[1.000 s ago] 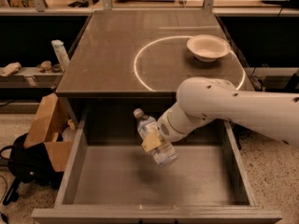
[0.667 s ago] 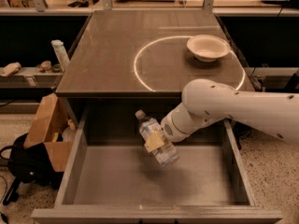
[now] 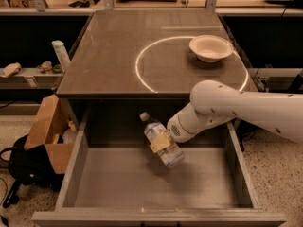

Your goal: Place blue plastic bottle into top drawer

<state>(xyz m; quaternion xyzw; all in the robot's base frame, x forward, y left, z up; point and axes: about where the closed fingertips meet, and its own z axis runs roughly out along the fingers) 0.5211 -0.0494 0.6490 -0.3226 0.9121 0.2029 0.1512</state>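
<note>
The blue plastic bottle is clear and ribbed with a white cap and a pale label. It hangs tilted, cap up and to the left, above the floor of the open top drawer. My gripper is shut on the bottle's middle, with tan pads on either side of it. The white arm reaches in from the right, over the drawer's right half. The drawer is pulled out fully below the tabletop, and its grey floor is bare.
A white bowl sits on the brown tabletop at the back right, on a painted white circle. A slim white bottle stands on a shelf at the left. A cardboard box and a black bag lie on the floor left of the drawer.
The arm has drawn slightly right and down with the bottle, which stays tilted above the drawer floor. The grip has not changed.
</note>
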